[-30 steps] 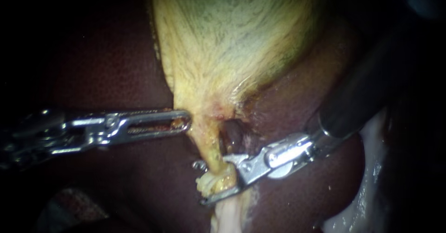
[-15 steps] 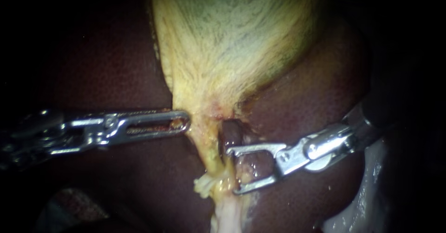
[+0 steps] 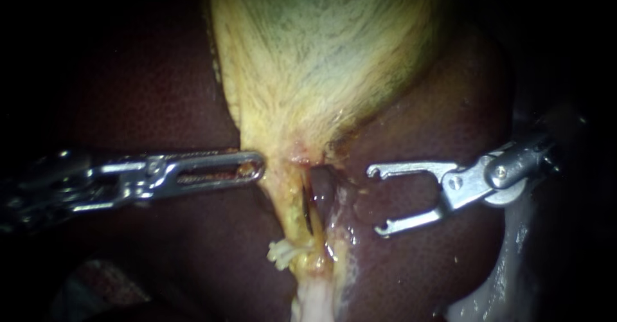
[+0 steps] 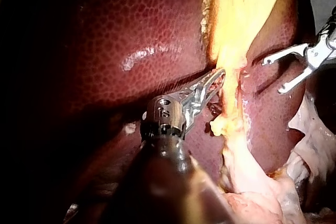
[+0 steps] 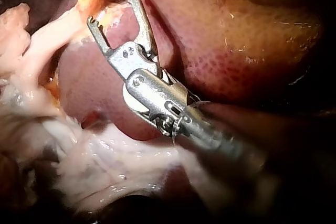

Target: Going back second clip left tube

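1. This was a surgical bench set-up. The liver point(image 3: 160, 103) and the yellow-green gallbladder point(image 3: 321, 58) lay exposed as loose organs.
2. Ragged pale tissue point(image 5: 105, 166) sprawled untidily beside the liver, as on a cut-out specimen.
3. Two slender steel tools, the left instrument point(image 3: 260, 166) and the right instrument point(image 3: 375, 201), reached in on long thin shafts with small hinged jaws.
4. Light fell only on the wet tissue close to the camera. The surroundings were black.

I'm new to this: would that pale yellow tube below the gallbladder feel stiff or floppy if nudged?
Probably floppy: the tube is thin, with plastic clip ends at its side. Likely slippery too: it glistens wet.
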`<state>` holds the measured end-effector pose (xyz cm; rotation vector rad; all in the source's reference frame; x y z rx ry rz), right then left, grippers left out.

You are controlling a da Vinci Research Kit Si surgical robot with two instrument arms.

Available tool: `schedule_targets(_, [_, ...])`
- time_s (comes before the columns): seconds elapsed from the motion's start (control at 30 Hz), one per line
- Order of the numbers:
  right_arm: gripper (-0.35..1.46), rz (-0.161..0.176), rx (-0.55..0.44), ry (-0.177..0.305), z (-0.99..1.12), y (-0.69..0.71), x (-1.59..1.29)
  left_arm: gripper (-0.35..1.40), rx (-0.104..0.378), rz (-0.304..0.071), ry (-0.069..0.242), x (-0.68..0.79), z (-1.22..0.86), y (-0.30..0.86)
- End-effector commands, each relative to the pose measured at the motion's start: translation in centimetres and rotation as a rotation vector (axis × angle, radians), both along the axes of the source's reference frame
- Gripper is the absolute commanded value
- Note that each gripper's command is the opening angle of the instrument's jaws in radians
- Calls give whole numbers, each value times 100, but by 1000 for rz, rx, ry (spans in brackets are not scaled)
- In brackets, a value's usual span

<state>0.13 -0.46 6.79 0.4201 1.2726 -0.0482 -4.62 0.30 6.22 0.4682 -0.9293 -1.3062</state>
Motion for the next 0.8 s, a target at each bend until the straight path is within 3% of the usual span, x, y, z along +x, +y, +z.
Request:
schedule_targets(0.03, [60, 0, 0, -1, 0, -1, 1, -35, 1, 0, 7, -2, 2, 0])
schedule_targets(0.37, [60, -2, -5, 1, -1, -1, -1, -35, 13, 18, 2, -36, 19, -6])
schedule_targets(0.8, [60, -2, -5, 1, 0, -1, -2, -35, 15, 23, 6, -39, 22, -7])
